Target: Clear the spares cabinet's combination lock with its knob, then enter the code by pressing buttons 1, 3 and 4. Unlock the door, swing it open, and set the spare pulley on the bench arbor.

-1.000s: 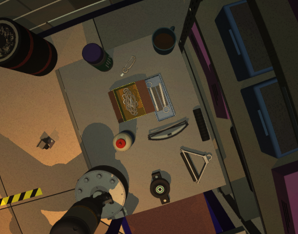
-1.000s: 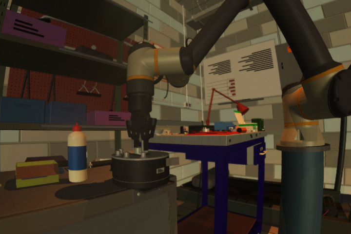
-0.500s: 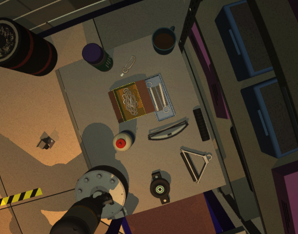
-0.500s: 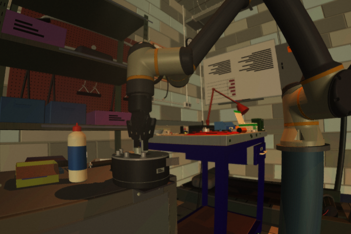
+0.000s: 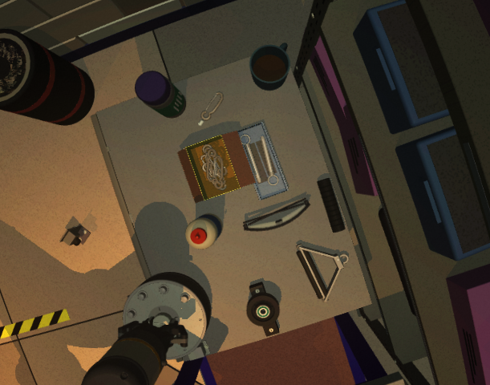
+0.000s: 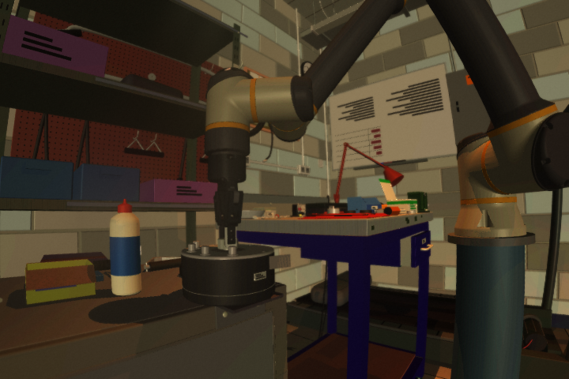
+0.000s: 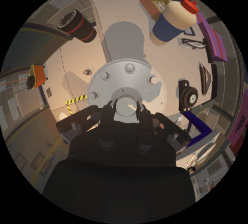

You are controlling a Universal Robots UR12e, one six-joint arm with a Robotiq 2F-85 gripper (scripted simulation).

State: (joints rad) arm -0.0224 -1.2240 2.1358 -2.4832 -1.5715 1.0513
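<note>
The combination lock [image 5: 166, 308] [image 6: 228, 273] [image 7: 126, 89] is a round dark drum with a grey top plate, at the bench's near corner. Several raised buttons [image 7: 129, 67] ring the plate's far half. The knob [image 7: 126, 105] [image 6: 226, 243] sits in the middle of the plate. The bench arbor [image 5: 262, 311] [image 7: 191, 98], a black block with a green-ringed bore, stands to the right of the lock. The spare pulley and the cabinet door are out of sight. My gripper [image 7: 126, 107] [image 6: 226, 241] [image 5: 164, 321] points straight down onto the lock's top and is closed around the knob.
A glue bottle [image 5: 201, 233] [image 6: 125, 250] [image 7: 172, 22] stands just behind the lock. A box of chain [image 5: 214, 165] [image 6: 59, 280], a triangle handle [image 5: 321, 269], a curved bar [image 5: 276, 214] and a mug [image 5: 270, 66] lie farther back. A blue table [image 6: 339, 232] stands right of the bench.
</note>
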